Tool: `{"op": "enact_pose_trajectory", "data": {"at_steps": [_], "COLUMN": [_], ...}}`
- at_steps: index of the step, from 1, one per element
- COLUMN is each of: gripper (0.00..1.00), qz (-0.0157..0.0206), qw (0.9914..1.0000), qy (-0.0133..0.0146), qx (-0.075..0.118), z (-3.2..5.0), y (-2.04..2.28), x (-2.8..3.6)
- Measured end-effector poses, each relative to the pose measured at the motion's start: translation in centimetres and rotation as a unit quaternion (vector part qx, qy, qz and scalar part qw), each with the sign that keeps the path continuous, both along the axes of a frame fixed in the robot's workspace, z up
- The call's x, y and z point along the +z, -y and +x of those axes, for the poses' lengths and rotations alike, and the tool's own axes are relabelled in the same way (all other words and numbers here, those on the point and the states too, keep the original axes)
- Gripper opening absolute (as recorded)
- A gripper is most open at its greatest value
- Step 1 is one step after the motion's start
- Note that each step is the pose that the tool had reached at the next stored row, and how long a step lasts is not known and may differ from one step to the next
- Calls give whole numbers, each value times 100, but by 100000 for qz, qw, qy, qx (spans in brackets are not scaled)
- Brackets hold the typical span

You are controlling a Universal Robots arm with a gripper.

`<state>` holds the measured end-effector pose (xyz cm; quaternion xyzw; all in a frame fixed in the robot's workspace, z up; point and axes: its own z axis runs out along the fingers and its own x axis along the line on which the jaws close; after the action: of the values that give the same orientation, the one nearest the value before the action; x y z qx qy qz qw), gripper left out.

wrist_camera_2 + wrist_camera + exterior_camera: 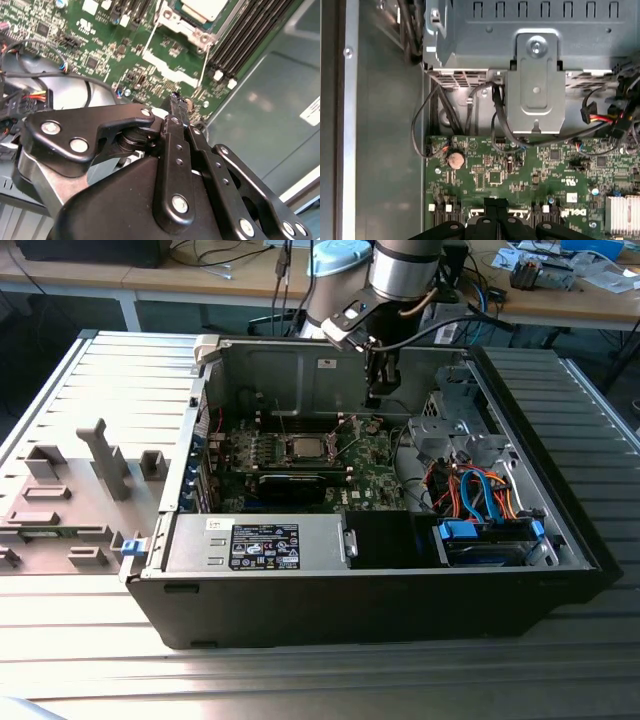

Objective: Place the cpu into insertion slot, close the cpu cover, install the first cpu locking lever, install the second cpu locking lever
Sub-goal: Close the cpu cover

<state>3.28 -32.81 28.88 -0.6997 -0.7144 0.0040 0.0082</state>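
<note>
Ribbed metal table (300, 680) with an open computer case (400, 610) lying on it, and wooden benches (100, 280) behind.

So, the fingers (172, 130): in the second wrist view they're pressed together with nothing between them. The gripper (175, 100) hangs over the green motherboard (100, 55) without touching it, as far as I can see. Right under the tips in the first wrist view there's bare board, with a coin battery (455, 160) a bit further off and a grey metal bracket (536, 90) with black cables beyond the board's edge.

The cpu (205, 7) is already sitting in the insertion slot (186, 27), silver face up, with the slot's metal frame around it. Two thin wire levers (204, 65) run out from the frame's corners; I can't tell if they're latched. The long black memory slots (245, 35) run just beside the socket.

In the exterior view the gripper (383, 390) is inside the case near the back wall, to the exterior view's right of the cpu (305, 447) and apart from it. Further out there's a power supply (260, 540) along the front edge, blue cables (480, 490) on the exterior view's right, and some grey fixtures (105, 455) on the table at the exterior view's left.
</note>
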Motion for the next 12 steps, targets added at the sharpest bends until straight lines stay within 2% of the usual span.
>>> {"op": "enact_pose_trajectory", "data": {"at_steps": [12], "gripper": [11], "qz": [679], "qw": [99998], "qy": [158], "qx": [-5], "z": [-292], "y": [0], "x": [0]}}
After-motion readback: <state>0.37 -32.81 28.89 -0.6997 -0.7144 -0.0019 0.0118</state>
